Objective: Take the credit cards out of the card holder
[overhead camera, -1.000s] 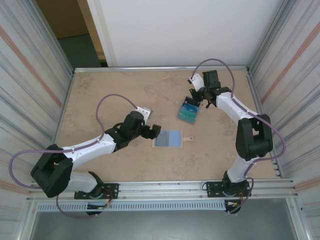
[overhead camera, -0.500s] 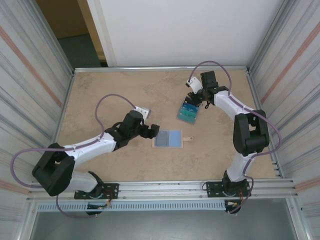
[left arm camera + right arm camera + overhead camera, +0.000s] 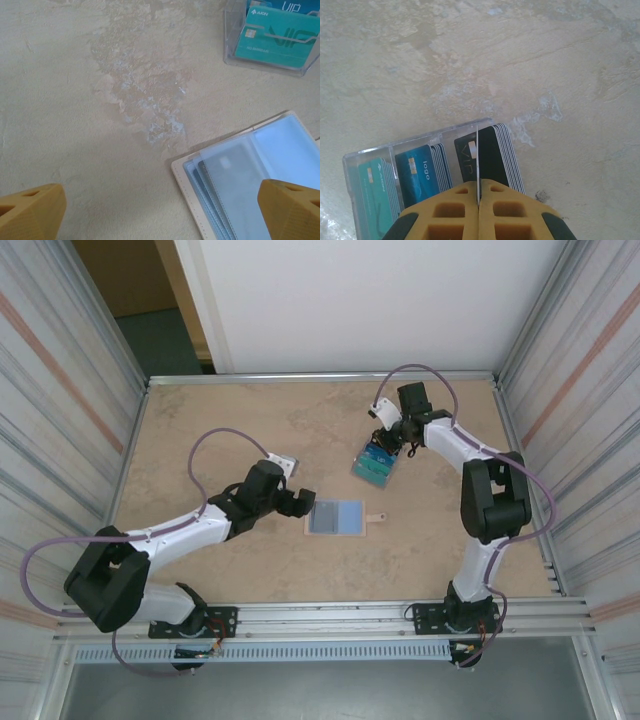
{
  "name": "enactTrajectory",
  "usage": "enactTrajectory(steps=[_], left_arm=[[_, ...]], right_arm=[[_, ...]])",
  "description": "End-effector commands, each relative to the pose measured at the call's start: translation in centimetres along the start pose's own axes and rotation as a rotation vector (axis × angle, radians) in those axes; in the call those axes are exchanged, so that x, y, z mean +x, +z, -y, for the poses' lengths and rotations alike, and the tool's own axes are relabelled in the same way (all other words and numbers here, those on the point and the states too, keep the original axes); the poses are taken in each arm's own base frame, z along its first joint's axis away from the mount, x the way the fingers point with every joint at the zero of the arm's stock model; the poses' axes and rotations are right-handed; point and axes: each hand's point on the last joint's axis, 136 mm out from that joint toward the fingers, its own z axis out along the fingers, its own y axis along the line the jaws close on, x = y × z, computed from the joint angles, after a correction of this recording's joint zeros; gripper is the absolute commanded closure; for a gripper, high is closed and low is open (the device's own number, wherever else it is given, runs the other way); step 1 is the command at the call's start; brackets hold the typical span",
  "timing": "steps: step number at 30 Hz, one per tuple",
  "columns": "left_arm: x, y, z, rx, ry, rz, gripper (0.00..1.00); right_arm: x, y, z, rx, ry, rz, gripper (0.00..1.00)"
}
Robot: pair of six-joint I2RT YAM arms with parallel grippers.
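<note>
Yellow fingers of the right pincer (image 3: pixel 478 192) press together on one thin card (image 3: pixel 477 160), seen edge-on, above the black stack. The left pincer (image 3: pixel 160 212) is spread wide and holds nothing, hovering at the edge of the card holder (image 3: pixel 240 175), which lies open on the mottled beige desk (image 3: pixel 75 100), showing pale blue see-through sleeves. The credit cards (image 3: pixel 420 175) stand in a clear three-slot plastic tray (image 3: pixel 370 152): teal reading "AION" and "VIP", blue "logo", black "VIP"

Left arm stretched forward, left claw (image 3: pixel 303 502) wide open; right arm bent inward, right claw (image 3: pixel 478 192) pinching a credit card (image 3: pixel 477 150) edge-on.
</note>
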Motion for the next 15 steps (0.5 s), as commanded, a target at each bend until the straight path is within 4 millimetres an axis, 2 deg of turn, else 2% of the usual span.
enactTrajectory(steps=[1, 15], left_arm=[[-1.5, -0.9, -0.3, -0.004, 0.004, 0.027, 0.01], [-2.4, -1.4, -0.4, -0.008, 0.003, 0.045, 0.01]], right_arm=[[0.3, 0.5, -0.3, -0.044, -0.012, -0.030, 0.99], [0.4, 1.5, -0.6, -0.095, -0.008, -0.102, 0.94]])
